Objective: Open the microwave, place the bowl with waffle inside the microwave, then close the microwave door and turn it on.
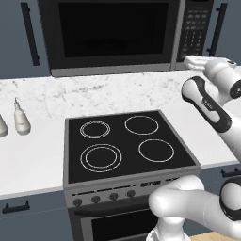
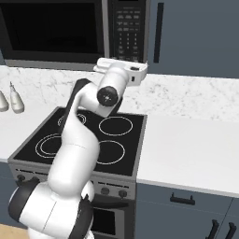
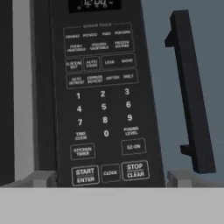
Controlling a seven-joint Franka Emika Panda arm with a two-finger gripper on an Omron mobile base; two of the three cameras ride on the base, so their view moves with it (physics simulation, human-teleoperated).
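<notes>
The microwave (image 1: 117,33) hangs above the stove with its microwave door (image 1: 113,30) shut flat against the front. Its black keypad panel (image 3: 103,100) is close ahead in the hand view, with the START button low on the left. My gripper (image 3: 112,179) is open wide, one grey fingertip (image 3: 43,178) at each side of the panel's bottom row, nothing between them. From the base views the gripper (image 1: 195,61) (image 2: 122,64) is raised just below and in front of the keypad (image 2: 128,28). The bowl and the waffle are out of view.
A black four-ring stove (image 1: 127,141) lies under the arm. Two white bottles (image 1: 21,120) stand on the marble counter at the left. A dark blue cabinet with a black handle (image 3: 190,87) adjoins the microwave's right side. Bare counter (image 2: 191,140) stretches to the right.
</notes>
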